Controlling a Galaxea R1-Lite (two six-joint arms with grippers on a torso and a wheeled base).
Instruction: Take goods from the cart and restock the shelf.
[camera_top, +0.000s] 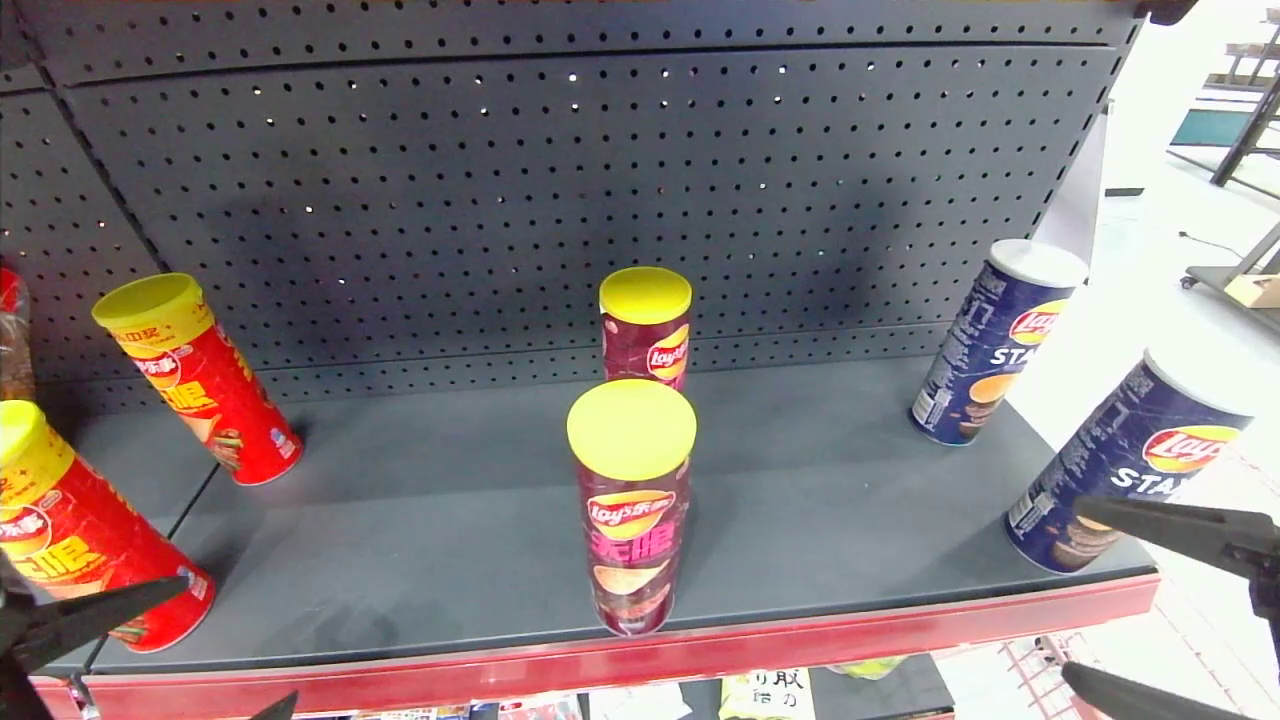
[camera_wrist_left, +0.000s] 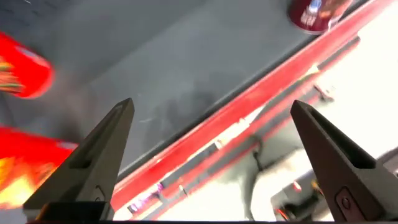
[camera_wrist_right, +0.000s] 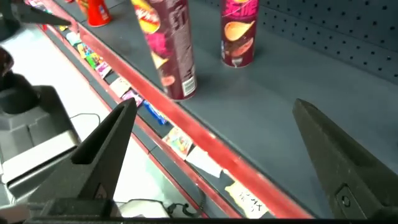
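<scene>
Six chip cans stand on the grey shelf (camera_top: 820, 480): two red ones (camera_top: 195, 375) (camera_top: 70, 530) at the left, two maroon ones (camera_top: 646, 325) (camera_top: 630, 500) in the middle, two blue ones (camera_top: 990, 340) (camera_top: 1120, 470) at the right. My left gripper (camera_top: 242, 638) is open and empty in front of the shelf's red edge, just below the front red can (camera_wrist_left: 25, 168). My right gripper (camera_top: 1072, 586) is open and empty too, close in front of the front blue can. The right wrist view looks along the shelf past the open gripper (camera_wrist_right: 216, 102) to the front maroon can (camera_wrist_right: 171, 50).
A dark pegboard wall (camera_top: 600, 180) backs the shelf. The red front edge (camera_top: 700, 650) carries no price tags. Packets lie on a lower shelf (camera_top: 760, 695). A red wire grid (camera_top: 1025, 665) shows at the lower right. Bare board lies between the can groups.
</scene>
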